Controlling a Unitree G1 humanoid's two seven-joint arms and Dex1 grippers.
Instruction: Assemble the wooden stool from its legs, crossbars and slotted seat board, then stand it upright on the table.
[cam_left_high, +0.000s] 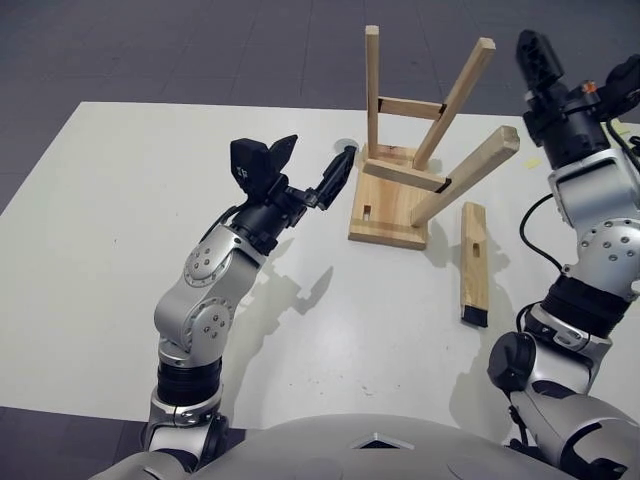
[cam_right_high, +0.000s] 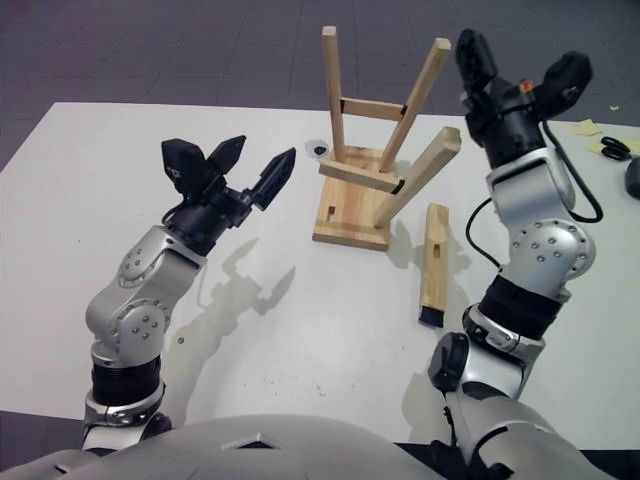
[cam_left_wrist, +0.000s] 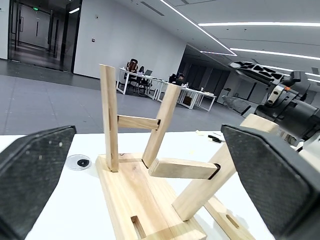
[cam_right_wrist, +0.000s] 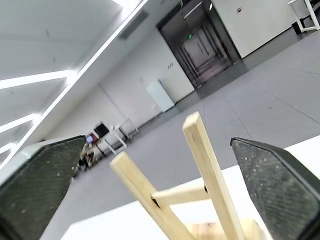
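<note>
The left gripper (cam_right_high: 258, 160), jaws spread, hovers just left of an upturned seat board (cam_right_high: 350, 215) on the white bench (cam_right_high: 80, 170), three legs (cam_right_high: 332, 95) and two crossbars (cam_right_high: 372, 108) fitted, while the right gripper (cam_right_high: 522, 65), jaws spread too, is raised beside those legs, and a loose leg (cam_right_high: 434, 262) lies just right of the board.

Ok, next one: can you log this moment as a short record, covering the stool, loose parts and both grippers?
assembly: seat board flat on the table, three legs sticking up, two crossbars fitted
loose part: fourth leg lying on the table, right of the board
left gripper: open, empty, left of the board
right gripper: open, empty, raised beside the leg tops
status: unfinished, not upright
</note>
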